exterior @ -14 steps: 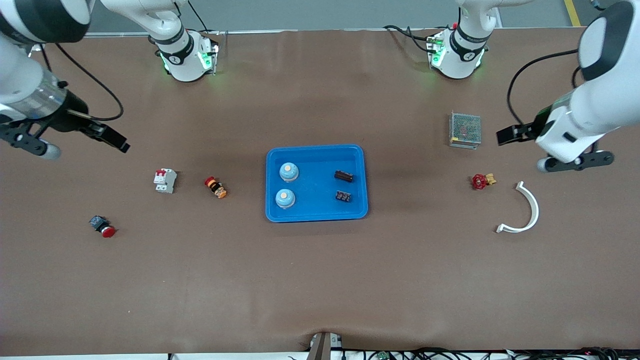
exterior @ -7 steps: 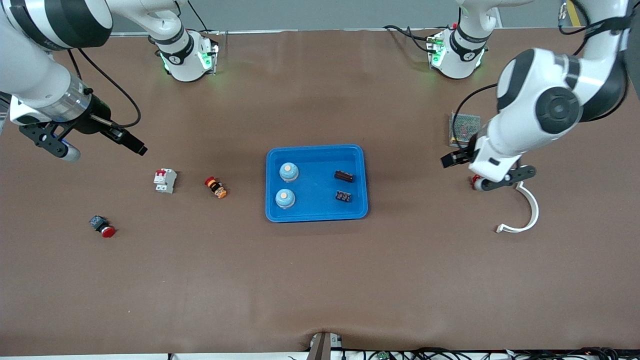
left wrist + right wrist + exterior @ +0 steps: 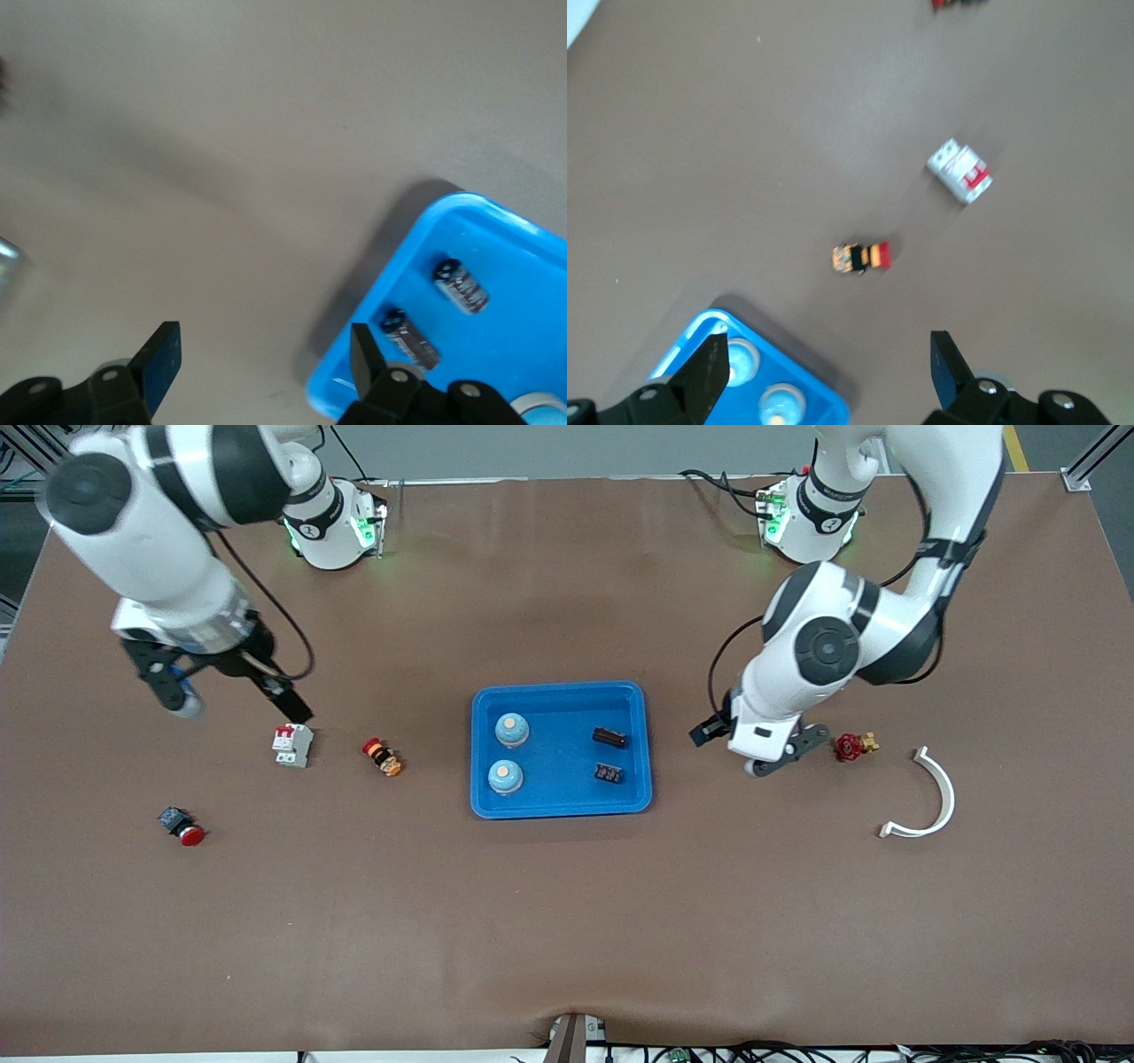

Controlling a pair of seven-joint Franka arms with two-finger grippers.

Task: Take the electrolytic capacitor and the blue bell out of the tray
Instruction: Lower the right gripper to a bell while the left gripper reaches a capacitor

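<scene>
Blue tray (image 3: 561, 808) sits mid-table, holding two bells (image 3: 511, 729) toward the right arm's end and two capacitors (image 3: 609, 737) toward the left arm's end. Left gripper (image 3: 266, 359), fingers wide and empty, hovers just beside the tray. Right gripper (image 3: 828, 363), also wide and empty, hangs over the white breaker (image 3: 292, 745), well apart from the tray.

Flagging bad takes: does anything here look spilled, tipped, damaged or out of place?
Nothing stands out. Two bells stand upright and two capacitors lie in the blue tray. The other parts sit apart on the table. Both the left tool and right tool are open and empty.
</scene>
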